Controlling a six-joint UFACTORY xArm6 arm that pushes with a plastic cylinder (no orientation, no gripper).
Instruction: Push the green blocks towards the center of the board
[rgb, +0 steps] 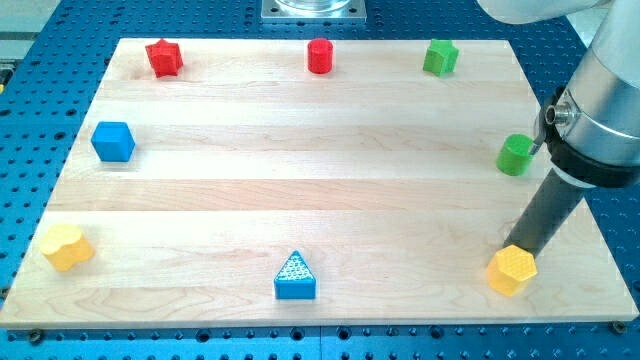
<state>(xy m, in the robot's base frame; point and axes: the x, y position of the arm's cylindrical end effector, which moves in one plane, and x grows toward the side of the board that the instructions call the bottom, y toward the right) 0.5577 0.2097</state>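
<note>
A green star-like block (440, 57) sits near the board's top right. A green cylinder (516, 155) sits at the view's right edge of the board. My dark rod comes down from the arm at the right; my tip (520, 247) is hidden just behind the yellow hexagon block (512, 270) at the bottom right. The tip is well below the green cylinder and far from the green star.
A red star (164, 58) and a red cylinder (319, 56) lie along the top. A blue cube (113, 141) is at the left, a yellow block (67, 247) at the bottom left, a blue triangle (295, 277) at the bottom middle. The wooden board (320, 190) rests on a blue table.
</note>
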